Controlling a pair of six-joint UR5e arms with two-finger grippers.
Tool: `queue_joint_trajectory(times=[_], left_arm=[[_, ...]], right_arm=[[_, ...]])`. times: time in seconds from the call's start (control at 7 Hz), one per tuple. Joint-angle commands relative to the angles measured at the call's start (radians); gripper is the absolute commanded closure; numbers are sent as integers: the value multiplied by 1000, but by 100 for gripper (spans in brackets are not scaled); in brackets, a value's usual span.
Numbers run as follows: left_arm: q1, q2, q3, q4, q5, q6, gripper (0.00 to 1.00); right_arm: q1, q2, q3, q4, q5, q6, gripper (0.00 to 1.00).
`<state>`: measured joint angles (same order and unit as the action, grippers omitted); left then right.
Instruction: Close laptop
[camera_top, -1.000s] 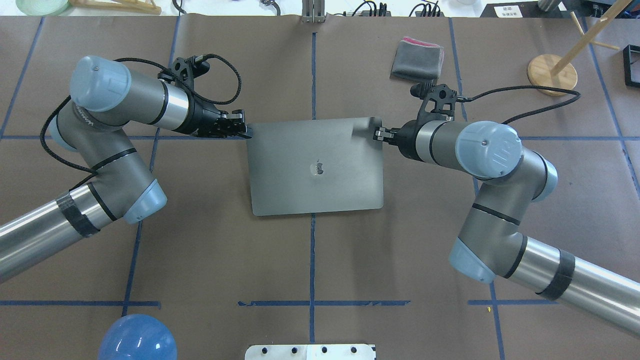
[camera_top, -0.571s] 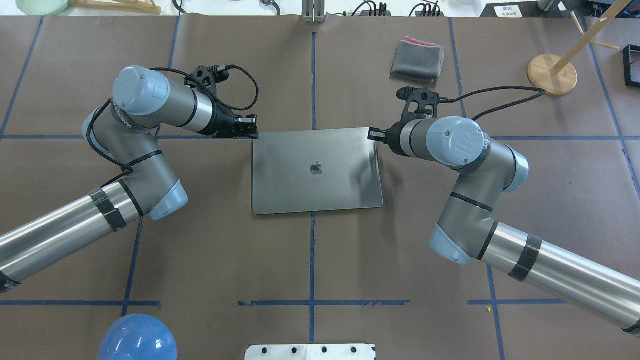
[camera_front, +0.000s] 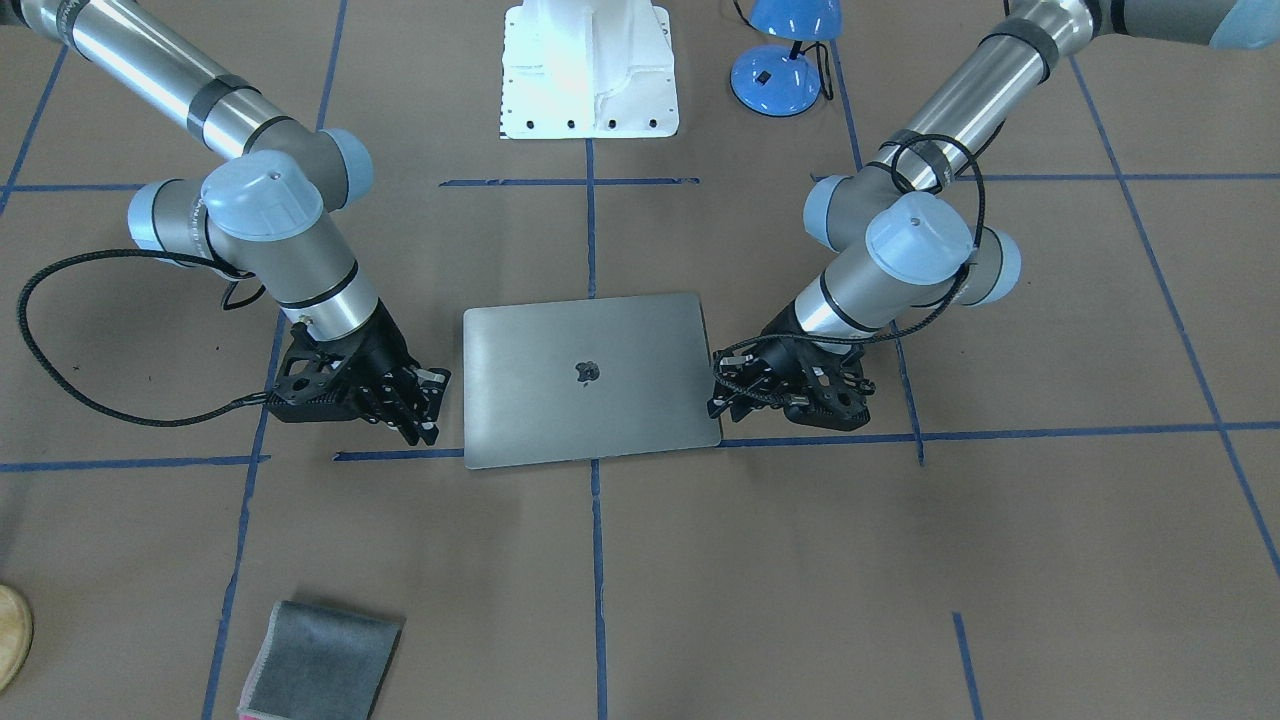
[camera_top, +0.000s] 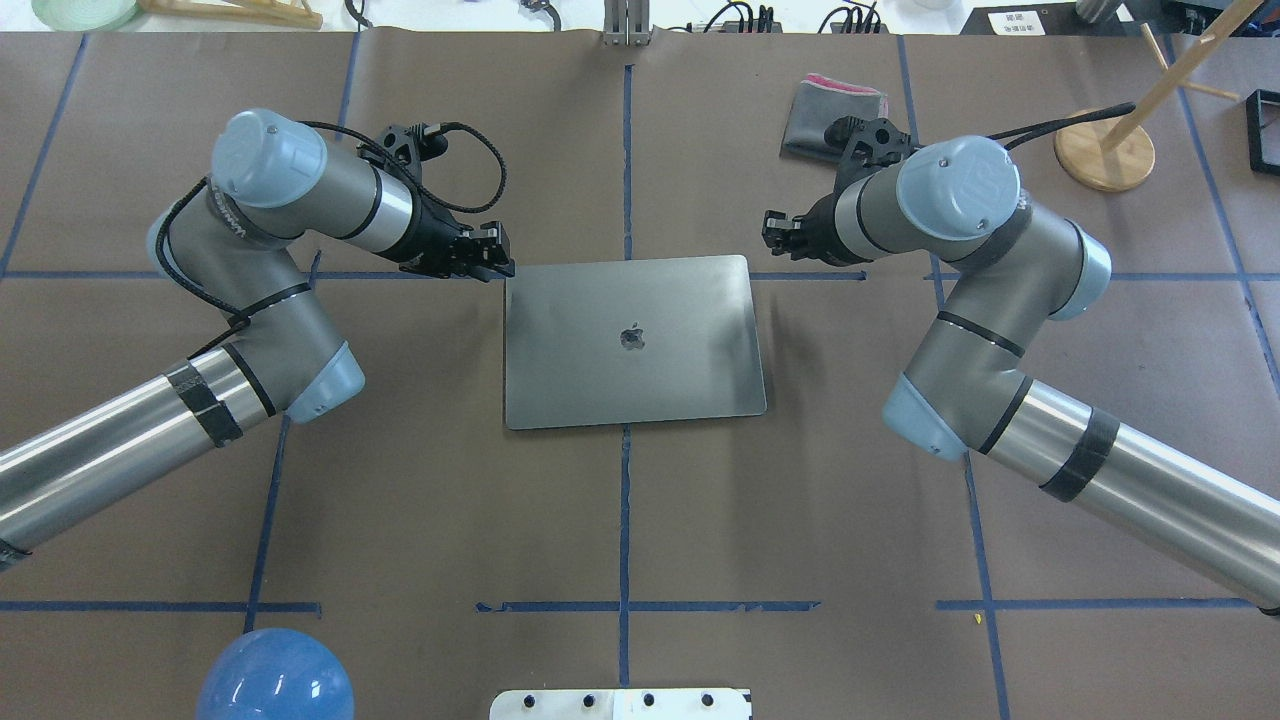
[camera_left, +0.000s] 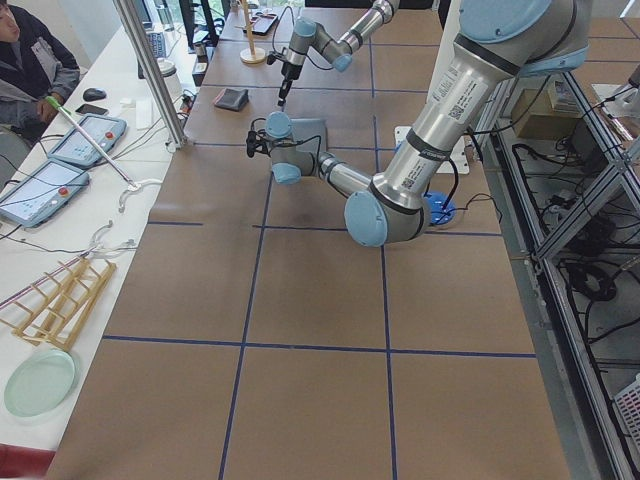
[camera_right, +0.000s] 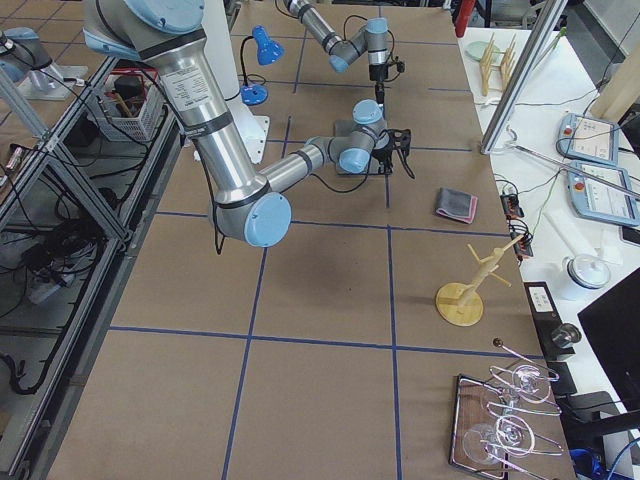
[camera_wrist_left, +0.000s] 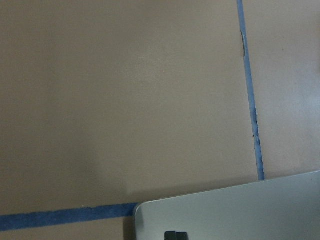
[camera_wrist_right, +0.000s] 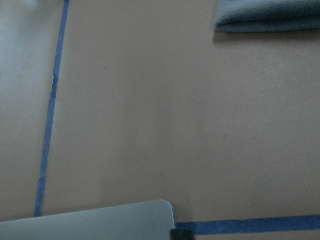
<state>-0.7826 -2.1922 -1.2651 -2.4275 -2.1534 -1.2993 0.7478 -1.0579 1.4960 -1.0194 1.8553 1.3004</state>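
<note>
The left claw (camera_top: 497, 258) hangs just beside the far left corner of the laptop (camera_top: 632, 340). It seems clear of the metal and holds nothing. I cannot tell whether its fingers are parted or pressed together, since its own wrist view shows only a dark sliver of fingertip above the lid's rounded corner. The right claw (camera_top: 770, 232) mirrors it at the far right corner but sits a little further off, with a strip of bare worktop (camera_top: 620, 520) between its tip and the lid. It too is empty, and its grip cannot be judged either. This pairing looks deliberate: the far edge is likely the lid's free edge, and a claw at each end of it would bring the lid down evenly without twisting the hinge. The laptop lies in the middle of the worktop between the two claws, with its logo facing up. Its far edge runs along a blue tape line (camera_top: 180, 274) and its near edge sits well short of the centre cross of tape. From both the overhead and front views the lid looks flat against the base with no wedge of shadow, so I judge the closing done or very nearly so. What remains would be to lift both arms clear without catching the corners. The folded grey cloth (camera_top: 815, 110) lies beyond the right wrist, well apart from the laptop. A wooden stand (camera_top: 1103, 148) sits further out to that side, and neither plays any part here.
</note>
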Motion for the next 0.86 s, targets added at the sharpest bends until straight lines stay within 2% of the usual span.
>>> queue_joint_trajectory(times=[0.0,0.14,0.29,0.43,0.57,0.71], left_arm=[[-111,69,-78,126,-104,39,0],[-157,112,-146,272,-106,172,0],[-211,153,-245,471,-105,397,0],[-283,208,-349,671,-103,621,0],[-329,280,-426,806,-97,835,0],[-416,339,-463,888,-101,965,0]], right_arm=[[123,-11,61,-228,165,-141,0],[178,-28,102,-330,183,-290,0],[227,-90,149,-397,185,-463,0],[307,-129,154,-448,247,-619,0],[408,-195,159,-456,336,-761,0],[495,-255,159,-462,385,-915,0]])
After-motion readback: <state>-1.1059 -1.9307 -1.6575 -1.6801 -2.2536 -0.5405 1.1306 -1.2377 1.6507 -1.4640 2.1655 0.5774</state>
